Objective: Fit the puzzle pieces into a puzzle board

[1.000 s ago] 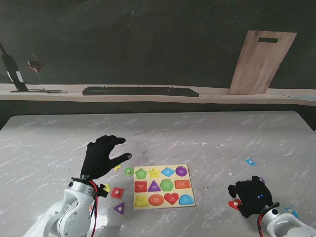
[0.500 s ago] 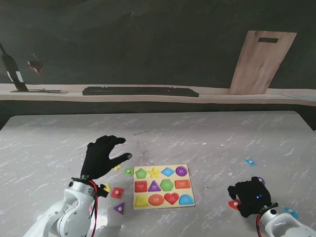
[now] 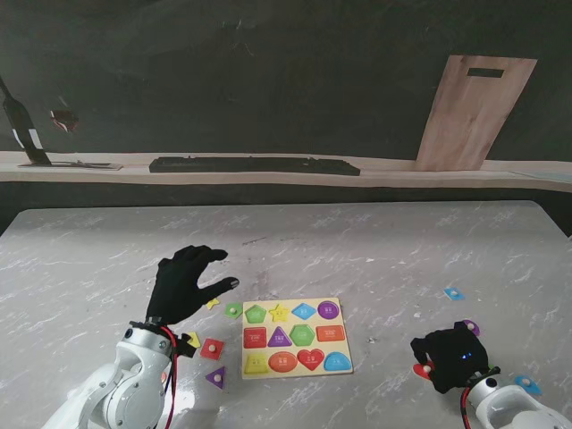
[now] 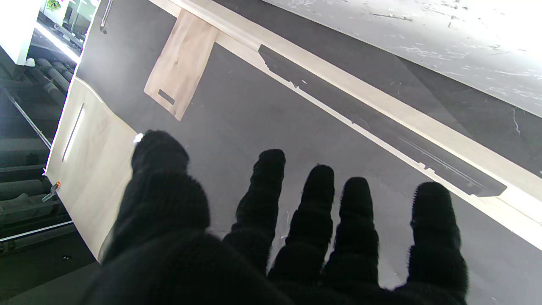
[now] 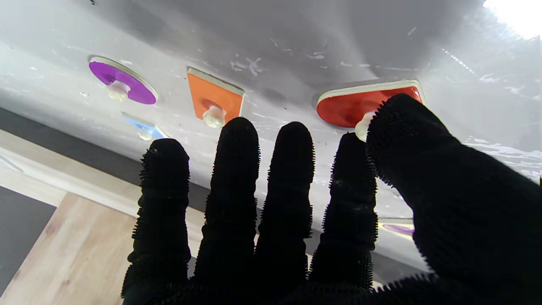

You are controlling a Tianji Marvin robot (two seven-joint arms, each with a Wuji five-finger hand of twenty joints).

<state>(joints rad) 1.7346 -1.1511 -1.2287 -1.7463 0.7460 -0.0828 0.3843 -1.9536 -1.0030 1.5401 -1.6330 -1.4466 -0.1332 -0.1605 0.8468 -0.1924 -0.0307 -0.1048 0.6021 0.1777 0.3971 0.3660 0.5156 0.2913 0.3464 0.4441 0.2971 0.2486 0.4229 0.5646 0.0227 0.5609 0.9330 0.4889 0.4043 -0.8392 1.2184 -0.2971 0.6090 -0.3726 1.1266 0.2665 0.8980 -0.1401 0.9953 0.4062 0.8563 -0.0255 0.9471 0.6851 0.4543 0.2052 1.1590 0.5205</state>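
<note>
Puzzle board (image 3: 297,338) lies flat on the marble bench (image 3: 357,250), between the two hands, closer to the left hand (image 3: 183,281) than to the right hand (image 3: 450,357). Its slots show coloured shapes in three rows.

The left hand hovers above the bench just beside the board's far left corner, fingers spread and holding nothing; its wrist view shows all five black-gloved fingers (image 4: 264,199) apart with the dark back wall, its wooden ledge and part of the bench beyond them. Close around this hand lie loose pieces: a small yellow piece (image 3: 212,303) and a green angular piece (image 3: 233,310) just under the fingertips, and nearer to me a red square piece (image 3: 212,349), a yellow triangle (image 3: 193,340) and a purple triangle (image 3: 216,377).

The right hand sits low over the bench, well to the right of the board, palm down. In its wrist view the thumb (image 5: 406,127) and forefinger flank the white knob of a red heart piece (image 5: 355,106), which lies flat on the bench; whether they actually grip the knob I cannot tell. Beyond the other fingertips lie an orange square piece (image 5: 214,97), a purple round piece (image 5: 120,76) and a small blue piece (image 5: 142,127), each apart from the hand.
</note>
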